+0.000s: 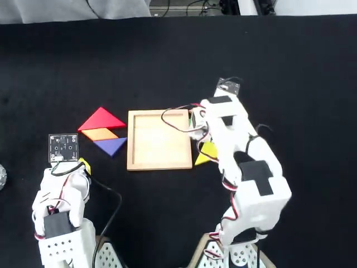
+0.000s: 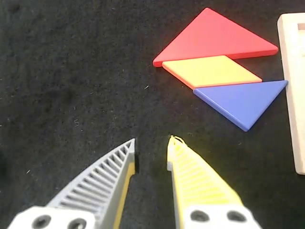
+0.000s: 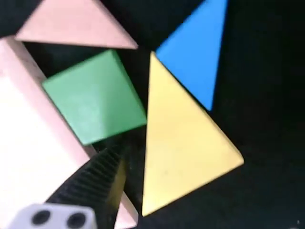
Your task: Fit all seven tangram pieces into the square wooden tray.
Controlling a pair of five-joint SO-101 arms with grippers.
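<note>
Seven pieces: all out on the black cloth (image 1: 167, 61), three to the left of the square wooden tray (image 1: 159, 166) and four to its right.
Left bunch: red triangle (image 2: 217, 38), orange parallelogram (image 2: 212, 71) and dark blue triangle (image 2: 243, 100), lined up edge to edge. The dark blue one's tip is pretty much at the tray's left rim.
Right bunch: green square (image 3: 95, 98) sits snug against the tray's right rim, with the pink triangle (image 3: 76, 24) just past it by the tray's corner. The yellow triangle (image 3: 183, 148) has its long edge at the square's corner, and the light blue triangle (image 3: 200, 52) is right next to the yellow one's point.
In the way: from the high view the right arm (image 1: 245, 167) hangs over most of the right bunch, so just a corner of yellow and a sliver of green peek out. Its wires (image 1: 181, 106) loop over the tray's top right corner.
Also around: a black cable (image 1: 114, 206) trails beside the left arm (image 1: 58, 201), and a small grey round thing (image 1: 1, 177) sits at the table's left edge.
Left gripper (image 2: 152, 143): open a bit with a narrow gap and nothing in it, low over bare cloth. The left bunch sits ahead of it, near but not touching, and the tray is to the right of that.
Right gripper (image 1: 196, 132): over the tray's right rim, right beside the green square. Can't tell how far open it is or whether it has hold of anything.
</note>
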